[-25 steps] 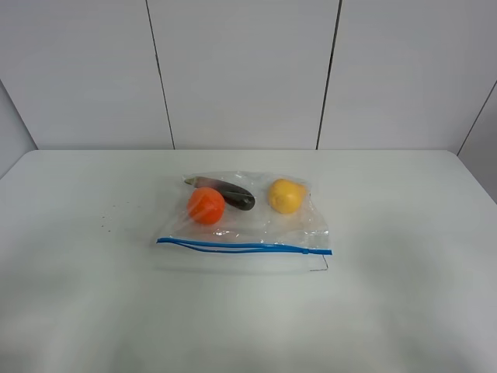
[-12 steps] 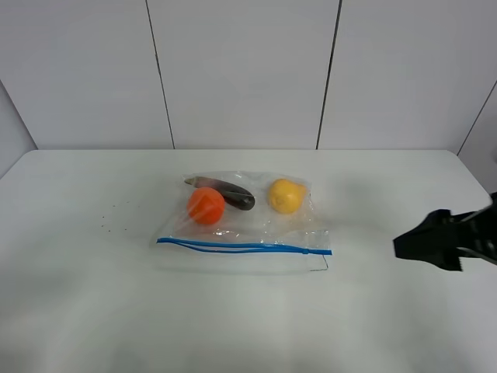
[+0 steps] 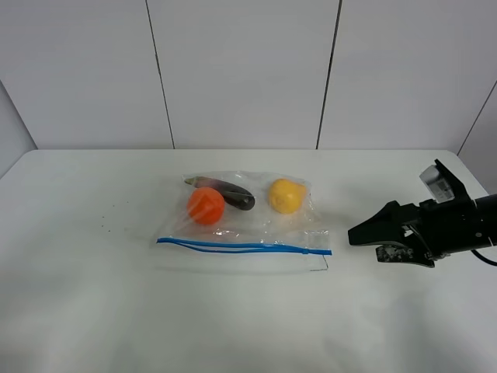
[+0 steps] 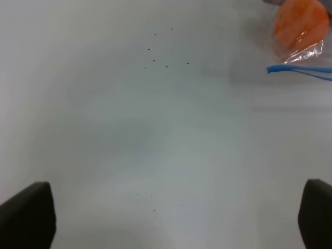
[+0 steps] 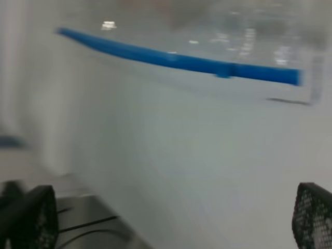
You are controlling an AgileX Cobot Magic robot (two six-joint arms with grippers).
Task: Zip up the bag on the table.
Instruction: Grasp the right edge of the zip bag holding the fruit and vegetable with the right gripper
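We are holding our left gripper (image 4: 171,217) and right gripper (image 3: 363,241) wide open over the tabletop (image 3: 93,311), both empty.
Our left gripper is hanging over bare tabletop off the left end of the bag (image 3: 256,221); our right one is hovering just right of the bag, not touching it. The bag is lying flat mid-tabletop, zipper (image 3: 245,247) nearest us, with orange (image 3: 206,205), purple (image 3: 235,196) and yellow (image 3: 286,195) produce sitting inside the bag.
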